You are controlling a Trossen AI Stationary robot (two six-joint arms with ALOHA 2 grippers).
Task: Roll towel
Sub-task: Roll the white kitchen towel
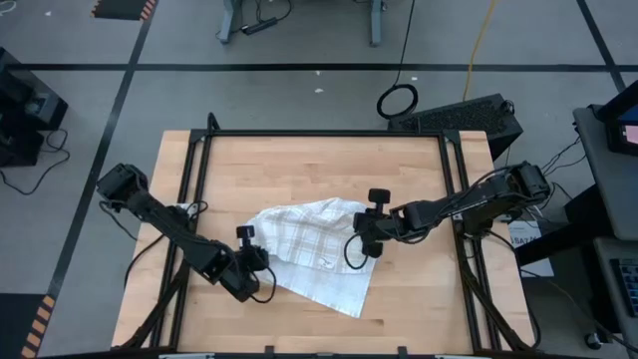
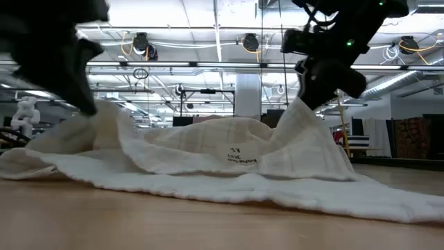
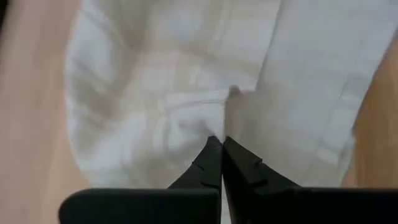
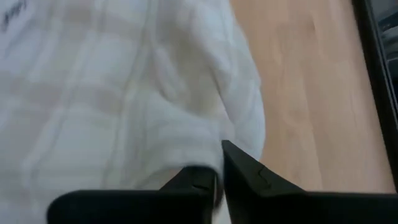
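Wooden tabletop point(image 1: 419, 289), pale butcher-block, framed by dark rails. Near its middle, towards the front edge, the plaid kitchen towel point(image 1: 309, 239): crumpled, not flat, one corner trailing towards the front, small printed tag point(image 2: 242, 158) showing on a raised fold. No roll formed yet.

Left hand point(image 3: 221, 140) low at the towel's left edge, fingers pressed together with cloth bunched at their tips; looks pinched on a fold there, though the cloth between the tips is hard to make out. Right hand point(image 4: 219, 163) at the towel's right edge, fingers close together with a fold of cloth caught between them, lifting that side into a peak in the low view.

Judged step: taking hold of two opposite edges to spread the cloth, well short of rolling. Next move likely calls for opening the right hand to let go of its fold, with the towel still to be laid flat before starting a roll from one edge. Risk: thin cloth slipping from either pinch.
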